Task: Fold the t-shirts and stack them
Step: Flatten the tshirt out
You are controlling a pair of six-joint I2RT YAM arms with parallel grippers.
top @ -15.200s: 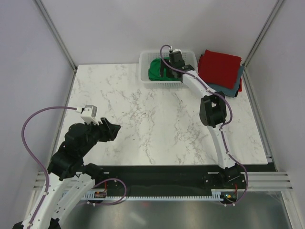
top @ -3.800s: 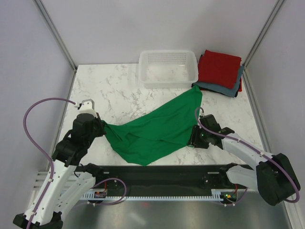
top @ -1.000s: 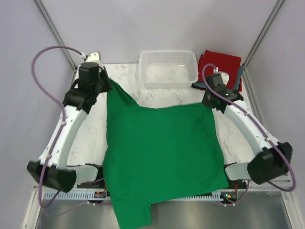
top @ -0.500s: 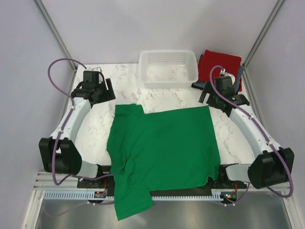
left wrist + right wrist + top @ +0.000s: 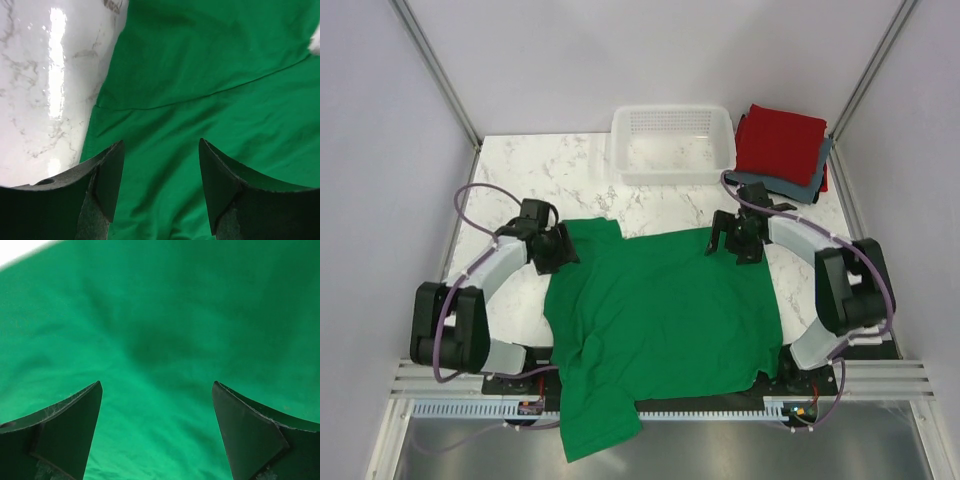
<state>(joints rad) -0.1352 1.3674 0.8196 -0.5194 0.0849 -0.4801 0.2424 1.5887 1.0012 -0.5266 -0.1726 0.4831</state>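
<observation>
Green t-shirt (image 5: 665, 310) lies spread on the marble bench (image 5: 550, 170), spilling over its near edge. Left gripper (image 5: 561, 248) and right gripper (image 5: 729, 240) sit at its far corners, both open and holding nothing.

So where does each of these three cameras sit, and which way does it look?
Top external: above and behind the arms, looking down on the marble table, green t-shirt, mesh basket, folded red t-shirt; both arms show.
Left wrist: on the left arm, looking past the open left gripper at shirt edge and table.
Right wrist: on the right arm, close over green cloth; open right gripper shows.
Shared: the green t-shirt.
</observation>
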